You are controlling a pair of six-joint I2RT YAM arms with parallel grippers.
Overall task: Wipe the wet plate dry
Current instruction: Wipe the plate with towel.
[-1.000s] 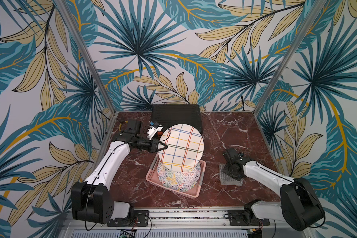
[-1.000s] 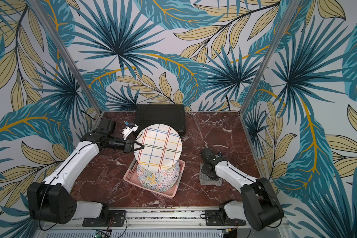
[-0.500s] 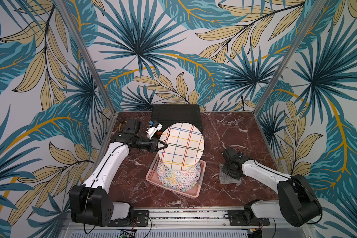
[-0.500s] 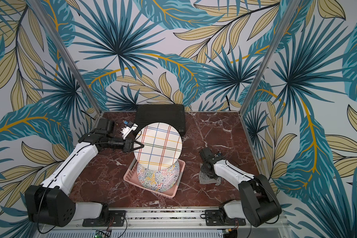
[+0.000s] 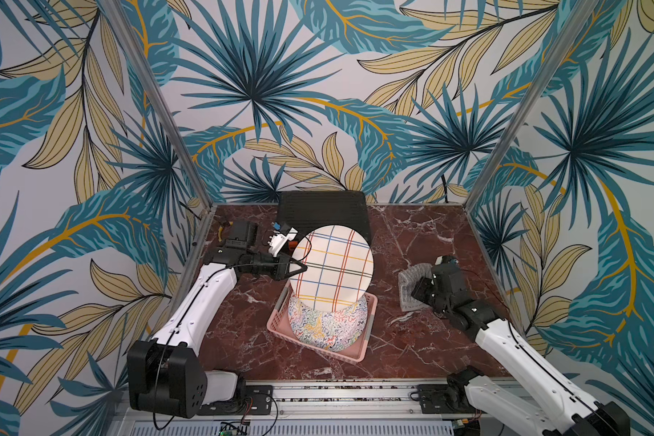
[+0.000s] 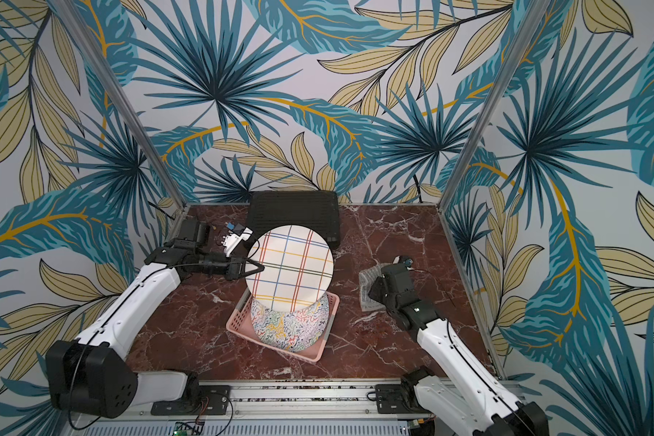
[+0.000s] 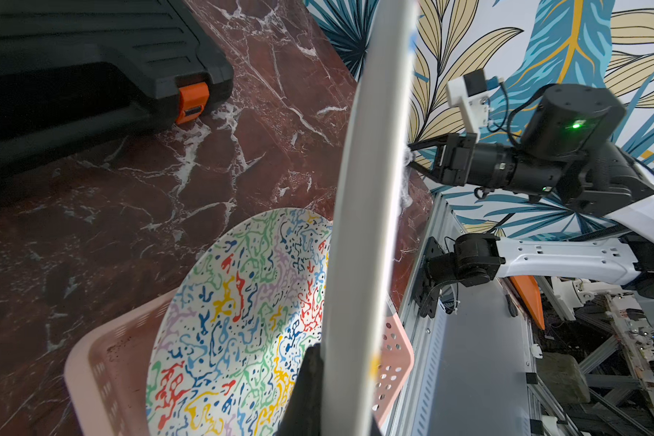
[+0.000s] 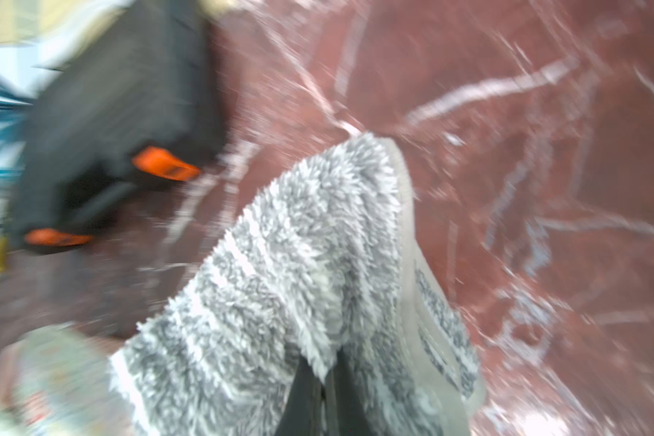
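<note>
In both top views my left hand (image 5: 303,268) is clamped on the rim of the round white plate with coloured check lines (image 5: 333,266), holding it upright over the pink plastic basket (image 5: 371,304); the left wrist view shows it edge-on; the right wrist view is blurred, but my right hand (image 8: 323,377) seems pinched onto the fluffy grey cloth (image 8: 299,264).

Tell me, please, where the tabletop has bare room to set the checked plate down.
Bare marble lies back right, between the black case and the right wall, and front left, between the left arm and the pink basket. Crowded: around basket and towel.
</note>
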